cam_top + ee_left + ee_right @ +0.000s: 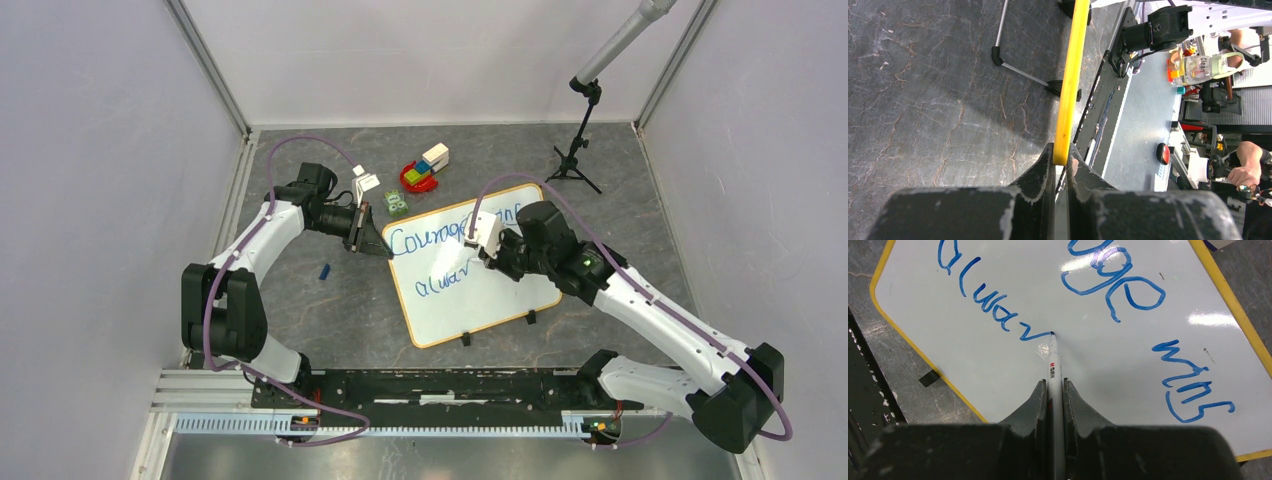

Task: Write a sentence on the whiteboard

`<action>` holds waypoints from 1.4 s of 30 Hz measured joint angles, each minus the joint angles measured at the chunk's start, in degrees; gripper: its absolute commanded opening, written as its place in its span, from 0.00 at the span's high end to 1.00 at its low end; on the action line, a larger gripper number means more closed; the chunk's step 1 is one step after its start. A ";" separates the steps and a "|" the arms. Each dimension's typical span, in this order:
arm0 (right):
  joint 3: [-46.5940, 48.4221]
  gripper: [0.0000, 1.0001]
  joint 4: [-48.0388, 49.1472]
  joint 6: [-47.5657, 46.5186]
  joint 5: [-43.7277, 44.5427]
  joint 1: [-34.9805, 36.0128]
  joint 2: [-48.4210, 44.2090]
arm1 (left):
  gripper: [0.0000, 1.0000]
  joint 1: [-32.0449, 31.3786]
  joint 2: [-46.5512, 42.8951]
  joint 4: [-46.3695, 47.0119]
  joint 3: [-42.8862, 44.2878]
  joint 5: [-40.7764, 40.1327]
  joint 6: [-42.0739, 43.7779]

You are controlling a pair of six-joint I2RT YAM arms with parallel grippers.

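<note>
- The right hand (1054, 386) is closed on a marker (1053, 360). Its dark, scuffed fingers (1034, 405) pinch the slim white barrel from both sides.
- The marker's long axis runs straight out of the hand toward 12 o'clock in the right wrist view. Its blue tip sits on the end of the last stroke.
- The sentence (993, 310) is in glossy blue ink. "Courage wins" is complete, and the second line reads roughly "alwa".
- That second line runs from 10 o'clock toward 4 o'clock in this view. Bare board lies at about 4 o'clock from the tip, so I judge that the remaining letters go there.
- The whiteboard (1128, 360) is flat, smooth and shiny, with rounded corners and a thin yellow-orange rim.
- In the top view it lies at an angle on the bench (300, 310) between the two arms, with two black clips on its 6 o'clock edge.
- The left hand (1060, 160) is clamped on the rim at the board's 9 o'clock side, probably to steady it. The right arm alone is placed to write.
- The bench is dark and marble-veined. On it are a small blue piece (324, 271) at 9 o'clock of the board, toy blocks (425, 168) at 12 o'clock and a black tripod (573, 160) at 1 o'clock.
</note>
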 measured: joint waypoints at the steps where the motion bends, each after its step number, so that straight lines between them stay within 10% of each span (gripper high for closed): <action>1: 0.00 1.00 0.00 0.00 -0.02 0.00 0.00 | 0.98 0.00 0.00 0.00 0.00 0.00 0.00; 42: -2.89 1.00 -2.32 0.17 -9.20 -0.63 -4.50 | 0.98 0.00 0.00 0.02 0.00 0.02 0.00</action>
